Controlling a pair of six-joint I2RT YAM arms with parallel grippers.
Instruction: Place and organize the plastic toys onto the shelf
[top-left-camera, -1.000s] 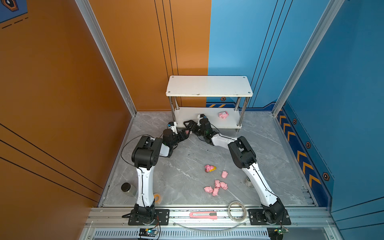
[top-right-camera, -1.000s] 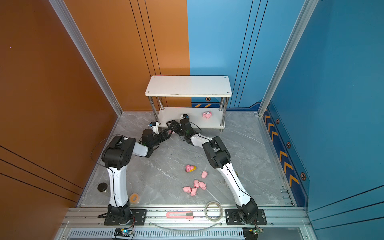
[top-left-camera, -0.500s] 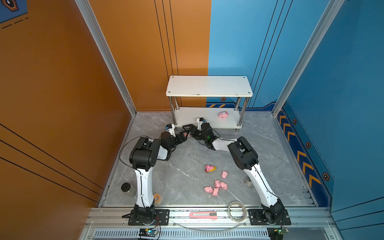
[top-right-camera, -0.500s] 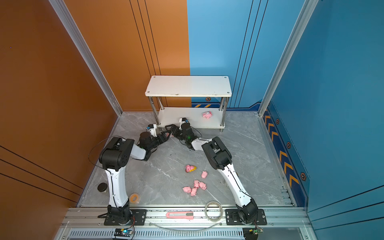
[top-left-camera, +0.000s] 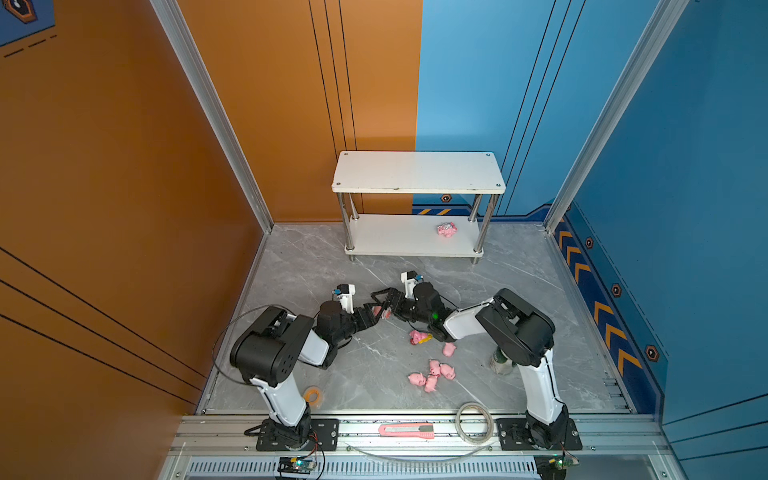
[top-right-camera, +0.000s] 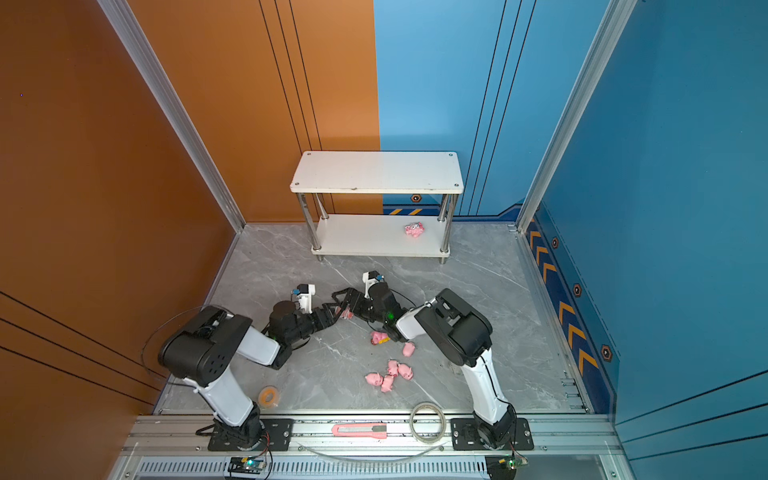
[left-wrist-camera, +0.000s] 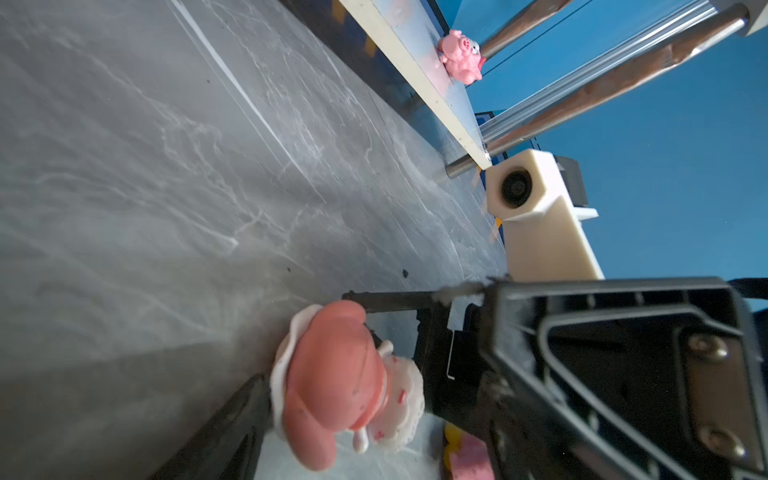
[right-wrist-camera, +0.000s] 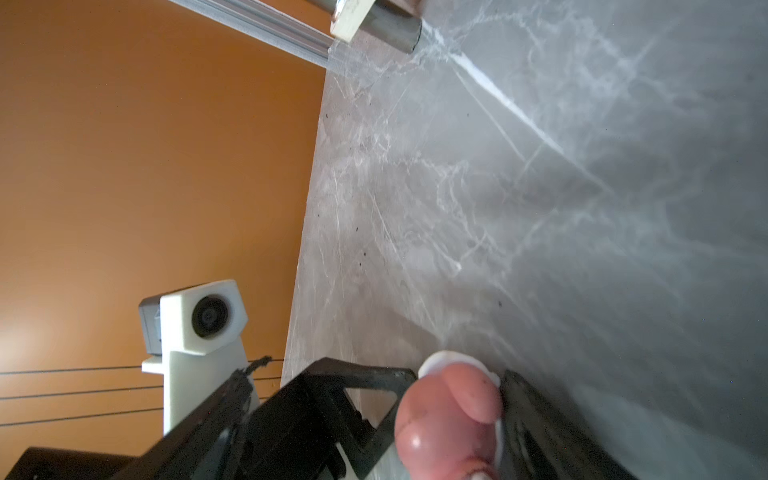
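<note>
In both top views both arms are folded low, elbows out and forearms angling inward, so the grippers meet nose to nose over the grey marble floor (top-left-camera: 316, 270) in front of the shelf (top-left-camera: 415, 172). The left gripper (top-left-camera: 371, 312) is clamped on the pink-white figurine (top-left-camera: 381, 312). The right gripper (top-left-camera: 384, 305) has its jaws spread wide right at that toy; I can't tell whether it touches. There's open marble between them and the shelf's front edge. A pink pig figurine (top-left-camera: 446, 229) sits on the lower tier, toward its right end. The sunflower-faced figurine (top-left-camera: 419, 337) lies just beside the right forearm, with the small pink pigs (top-left-camera: 434, 368) nearer the front rail.

Left wrist view now: the pink-white figurine (left-wrist-camera: 345, 386) fills the foreground, pressed against one black finger (left-wrist-camera: 232, 419). The right gripper's frame looms just beside it. Beyond a clear run of floor, the shelf (left-wrist-camera: 419, 75) edge cuts across, with the pink pig figurine (left-wrist-camera: 461, 56) on it by a chrome leg (left-wrist-camera: 623, 83).

Right wrist view: the pink-white figurine (right-wrist-camera: 449, 415) sits wedged between black fingers (right-wrist-camera: 540, 419). The left arm's wrist camera (right-wrist-camera: 203, 320) stands close, against the orange wall (right-wrist-camera: 145, 145). Bare marble stretches away to the shelf (right-wrist-camera: 349, 20) corner.
</note>
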